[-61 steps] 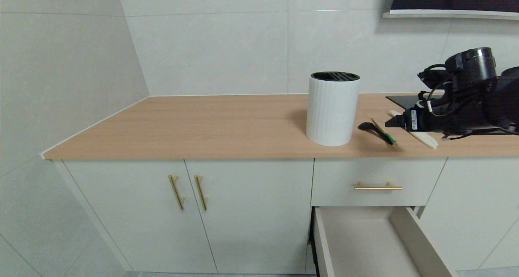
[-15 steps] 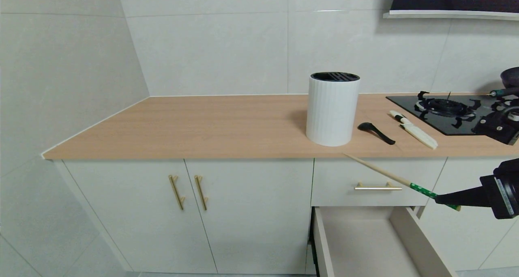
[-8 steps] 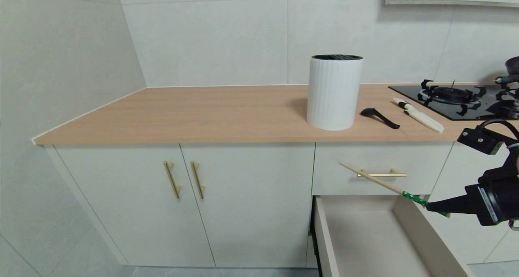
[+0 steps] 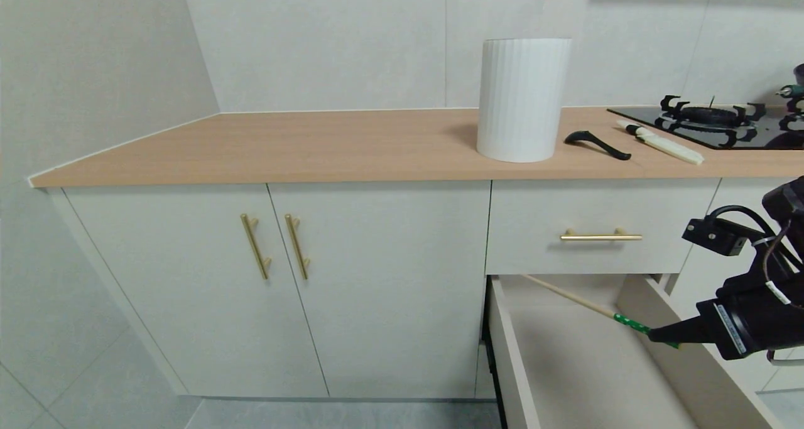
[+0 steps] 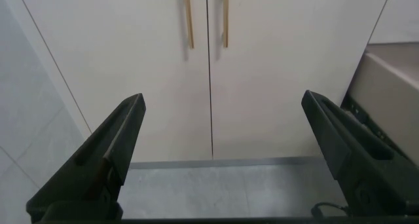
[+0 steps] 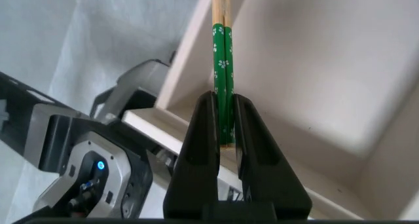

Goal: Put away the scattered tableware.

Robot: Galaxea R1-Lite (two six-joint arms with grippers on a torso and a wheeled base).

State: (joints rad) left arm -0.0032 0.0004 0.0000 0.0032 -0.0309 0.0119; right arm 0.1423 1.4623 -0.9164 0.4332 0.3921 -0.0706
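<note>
My right gripper (image 4: 659, 336) is shut on a pair of wooden chopsticks (image 4: 578, 301) by their green-patterned ends, held slanting over the open lower drawer (image 4: 584, 372). In the right wrist view the chopsticks (image 6: 221, 60) stick out from between the fingers (image 6: 208, 135), above the drawer's pale floor (image 6: 314, 60). On the wooden counter (image 4: 314, 146) lie a black spoon (image 4: 597, 144) and a cream-handled knife (image 4: 659, 143), right of a white ribbed holder (image 4: 523, 99). My left gripper (image 5: 222, 158) is open, low in front of the cabinet doors (image 5: 209, 67).
A shut drawer with a gold handle (image 4: 600, 235) sits above the open one. Two cabinet doors with gold handles (image 4: 273, 247) are to its left. A black gas hob (image 4: 710, 124) occupies the counter's right end. Grey tiled floor (image 5: 216, 191) lies below.
The head view has shifted downward. My right gripper has lowered the chopsticks from in front of the upper drawer to over the open lower drawer.
</note>
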